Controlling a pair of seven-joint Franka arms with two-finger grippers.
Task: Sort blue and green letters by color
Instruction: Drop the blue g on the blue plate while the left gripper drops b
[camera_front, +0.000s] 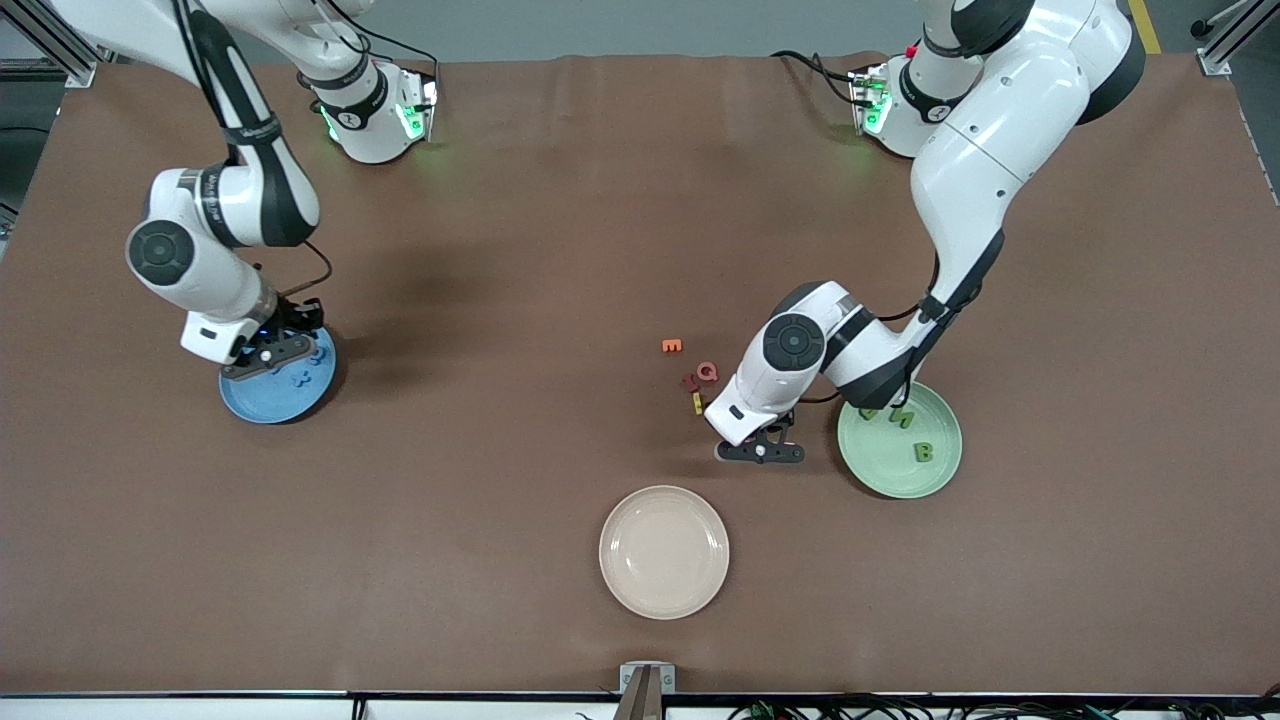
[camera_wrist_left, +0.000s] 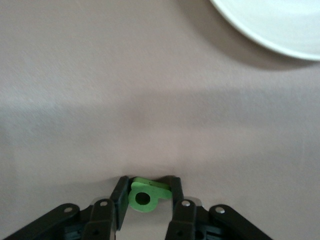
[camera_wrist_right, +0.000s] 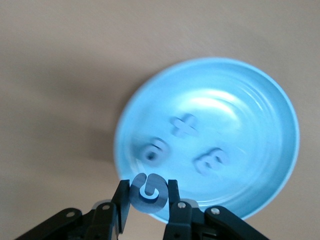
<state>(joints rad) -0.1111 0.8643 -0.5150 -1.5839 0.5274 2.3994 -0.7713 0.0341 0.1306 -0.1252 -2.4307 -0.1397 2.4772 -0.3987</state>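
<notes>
The letters were judged to be light, rigid and chunky, with smooth faces that could slip, so each was best pinched across its flat outer sides, low on the body, with no need of force.

The left gripper (camera_front: 760, 452) was down at the worktop (camera_front: 560, 200) between the green plate (camera_front: 940, 480) and the beige plate (camera_front: 664, 552), its fingers (camera_wrist_left: 120, 196) closed against a green letter with a round hole (camera_wrist_left: 145, 196), probably the q. Three more dark green letters were seen on the green plate, the B (camera_front: 923, 452) nearest the front camera.

The right gripper (camera_front: 268, 357) was held over the rim of the blue plate (camera_front: 262, 408) at the right arm's end of the worktop, its fingers (camera_wrist_right: 123, 198) clamped on the blue G (camera_wrist_right: 148, 192). Three medium blue letters lay in that plate, among them the cross-shaped x (camera_wrist_right: 183, 125); the other two were blurred.

An orange E (camera_front: 672, 346), a pink-red Q (camera_front: 707, 372) and a small yellow letter (camera_front: 697, 403) were left on the worktop near the left arm.
</notes>
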